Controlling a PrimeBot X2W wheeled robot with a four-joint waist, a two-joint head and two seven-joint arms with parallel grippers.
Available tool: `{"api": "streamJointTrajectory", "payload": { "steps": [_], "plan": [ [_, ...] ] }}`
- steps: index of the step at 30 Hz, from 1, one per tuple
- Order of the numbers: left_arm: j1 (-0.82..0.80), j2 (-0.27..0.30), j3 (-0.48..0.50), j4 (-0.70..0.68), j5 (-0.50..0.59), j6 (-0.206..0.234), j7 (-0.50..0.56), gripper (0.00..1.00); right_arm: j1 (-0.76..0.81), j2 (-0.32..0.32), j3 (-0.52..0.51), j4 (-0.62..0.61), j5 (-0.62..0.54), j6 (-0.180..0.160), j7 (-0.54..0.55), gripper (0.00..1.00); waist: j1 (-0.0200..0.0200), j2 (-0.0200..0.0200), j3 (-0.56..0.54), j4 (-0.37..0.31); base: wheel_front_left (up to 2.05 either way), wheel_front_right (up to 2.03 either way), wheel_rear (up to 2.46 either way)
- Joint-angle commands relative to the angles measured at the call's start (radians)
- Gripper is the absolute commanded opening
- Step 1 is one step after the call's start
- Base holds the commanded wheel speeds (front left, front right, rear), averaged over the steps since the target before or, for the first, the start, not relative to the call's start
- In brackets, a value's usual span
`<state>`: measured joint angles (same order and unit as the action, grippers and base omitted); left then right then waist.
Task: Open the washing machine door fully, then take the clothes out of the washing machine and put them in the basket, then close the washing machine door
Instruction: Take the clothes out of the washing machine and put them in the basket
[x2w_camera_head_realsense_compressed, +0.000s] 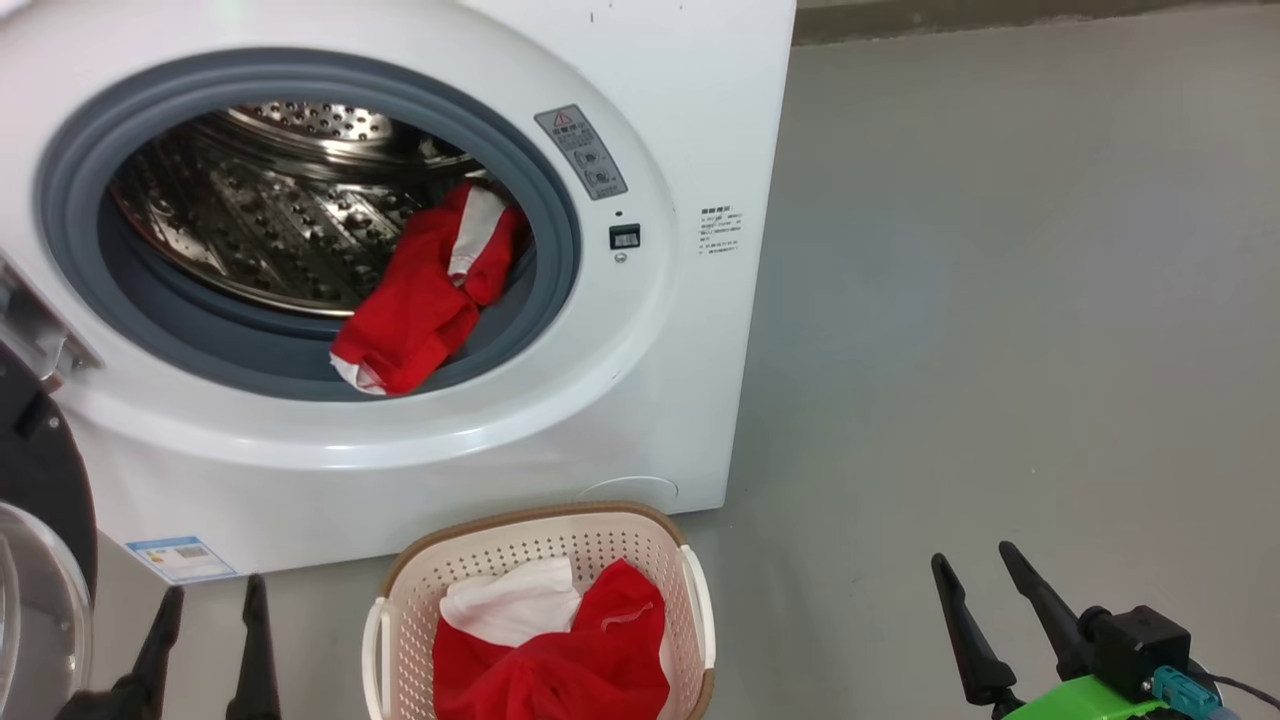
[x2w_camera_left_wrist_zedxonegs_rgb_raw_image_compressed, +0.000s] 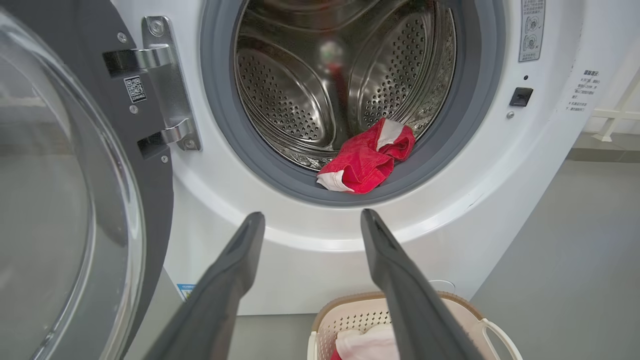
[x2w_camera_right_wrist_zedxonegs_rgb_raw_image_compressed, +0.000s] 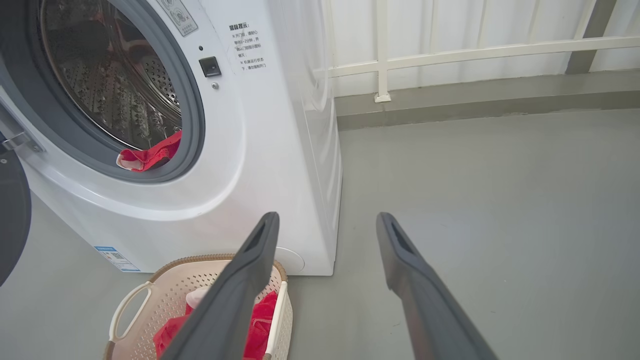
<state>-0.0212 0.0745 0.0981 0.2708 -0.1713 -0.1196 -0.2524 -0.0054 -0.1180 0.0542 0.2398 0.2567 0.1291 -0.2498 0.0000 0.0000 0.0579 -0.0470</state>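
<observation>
The door (x2w_camera_left_wrist_zedxonegs_rgb_raw_image_compressed: 60, 200) stands wide open and some red clothes (x2w_camera_head_realsense_compressed: 560, 655) lie in the basket (x2w_camera_head_realsense_compressed: 540, 512), one red garment (x2w_camera_head_realsense_compressed: 425, 300) left on the washing machine (x2w_camera_head_realsense_compressed: 620, 400) lip — left fingers (x2w_camera_head_realsense_compressed: 158, 640) and right fingers (x2w_camera_head_realsense_compressed: 962, 625) spread, empty.

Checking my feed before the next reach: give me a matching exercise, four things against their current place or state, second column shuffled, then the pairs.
Things
1. washing machine door
2. red garment
3. basket
4. right hand

Place or state
A. open and empty, over the floor, right of the basket
B. on the floor in front of the washer, with red and white clothes inside
C. swung open at the left
D. lying across the grey gasket at the opening's lower right

Pairs: 1-C, 2-D, 3-B, 4-A
</observation>
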Motion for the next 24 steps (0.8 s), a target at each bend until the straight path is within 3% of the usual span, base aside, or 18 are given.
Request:
{"api": "streamJointTrajectory", "payload": {
  "steps": [1, 9, 24],
  "plan": [
    [0.004, 0.011, 0.045, -0.042, 0.006, -0.006, -0.009, 1.0, -0.001, -0.013, 0.02, -0.026, 0.005, 0.002, -0.012, 1.0, 0.0, 0.0, -0.008, -0.002, 0.0, 0.0, 0.0],
    [0.071, -0.01, 0.07, -0.116, 0.012, -0.008, -0.009, 1.0, 0.007, -0.013, 0.008, -0.04, 0.003, 0.002, -0.012, 1.0, 0.0, 0.0, -0.003, -0.003, 0.0, 0.0, 0.0],
    [0.04, -0.021, 0.052, -0.1, 0.0, -0.01, -0.009, 1.0, -0.011, 0.0, -0.001, -0.05, -0.006, 0.002, -0.012, 1.0, 0.0, 0.0, 0.036, 0.0, 0.0, 0.0, 0.0]
  ]
}}
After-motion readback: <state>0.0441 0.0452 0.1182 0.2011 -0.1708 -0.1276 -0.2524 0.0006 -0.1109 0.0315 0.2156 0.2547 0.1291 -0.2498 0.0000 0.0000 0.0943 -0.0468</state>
